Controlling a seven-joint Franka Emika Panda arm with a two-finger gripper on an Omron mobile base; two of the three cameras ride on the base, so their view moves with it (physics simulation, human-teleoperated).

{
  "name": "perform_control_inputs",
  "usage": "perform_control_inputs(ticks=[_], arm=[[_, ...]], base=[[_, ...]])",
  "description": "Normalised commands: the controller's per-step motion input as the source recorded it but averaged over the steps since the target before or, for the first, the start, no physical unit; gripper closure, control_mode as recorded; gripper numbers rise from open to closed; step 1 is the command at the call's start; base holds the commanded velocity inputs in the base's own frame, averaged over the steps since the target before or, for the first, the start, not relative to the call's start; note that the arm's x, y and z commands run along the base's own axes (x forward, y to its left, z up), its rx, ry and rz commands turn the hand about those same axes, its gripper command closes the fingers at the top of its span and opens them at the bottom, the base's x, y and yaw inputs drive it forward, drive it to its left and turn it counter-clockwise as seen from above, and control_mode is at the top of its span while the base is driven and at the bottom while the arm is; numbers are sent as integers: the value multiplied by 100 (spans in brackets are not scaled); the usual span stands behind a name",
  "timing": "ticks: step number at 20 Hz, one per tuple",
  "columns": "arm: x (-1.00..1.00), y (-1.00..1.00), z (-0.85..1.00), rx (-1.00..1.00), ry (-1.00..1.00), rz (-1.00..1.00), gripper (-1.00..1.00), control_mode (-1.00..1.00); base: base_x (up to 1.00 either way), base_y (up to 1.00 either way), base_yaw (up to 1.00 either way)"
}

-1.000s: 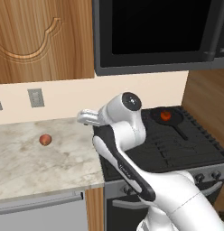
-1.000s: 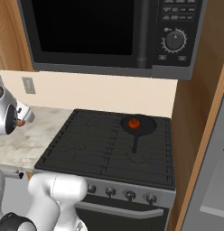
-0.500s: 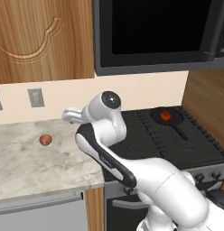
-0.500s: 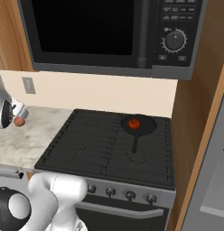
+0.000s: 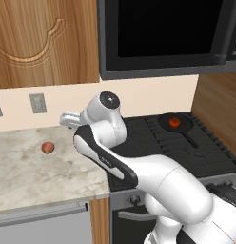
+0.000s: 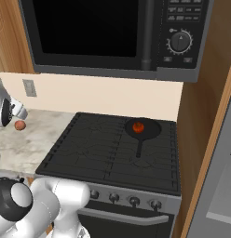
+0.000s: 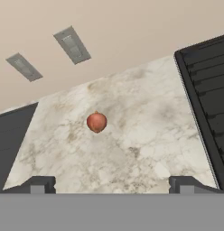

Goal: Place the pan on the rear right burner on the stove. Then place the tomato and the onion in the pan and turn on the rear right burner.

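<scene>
The black pan [image 5: 184,125] [image 6: 151,131] rests on the rear right burner [image 6: 166,129] of the stove [image 5: 153,143] [image 6: 103,148], handle pointing forward. The red tomato [image 5: 174,122] [image 6: 138,126] lies inside it. Left of the stove, the peach-pink onion [image 5: 48,147] [image 6: 19,124] [image 7: 96,122] sits alone on the marble counter [image 5: 34,176]. My gripper [image 7: 112,185] hangs open above the counter, looking down at the onion, its fingertips [image 7: 41,184] spread wide with nothing between them. In the left base view the hand [image 5: 67,119] reaches left from the arm, above and right of the onion.
A black microwave [image 5: 162,33] [image 6: 112,32] hangs over the stove. Two wall outlets [image 7: 72,44] [image 7: 24,66] sit on the backsplash behind the counter. Knobs [image 6: 133,201] line the stove's front. A wooden side panel [image 6: 206,121] borders the stove's right.
The arm has swung left, away from the stove, carrying the hand out over the counter toward the onion. Pan, tomato and onion have stayed put.
</scene>
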Motion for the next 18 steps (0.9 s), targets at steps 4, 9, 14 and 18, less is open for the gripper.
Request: perform_control_inputs(ticks=[4, 9, 14, 18], arm=[[14, 31, 0, -3, 8, 17, -100, -100], [32, 1, -14, -7, 2, 8, -100, -100], [13, 1, -26, -13, 0, 0, -100, -100], [0, 29, -19, -11, 0, 0, -100, -100]], base=[[0, 0, 0], [0, 0, 0], [0, 0, 0], [0, 0, 0]])
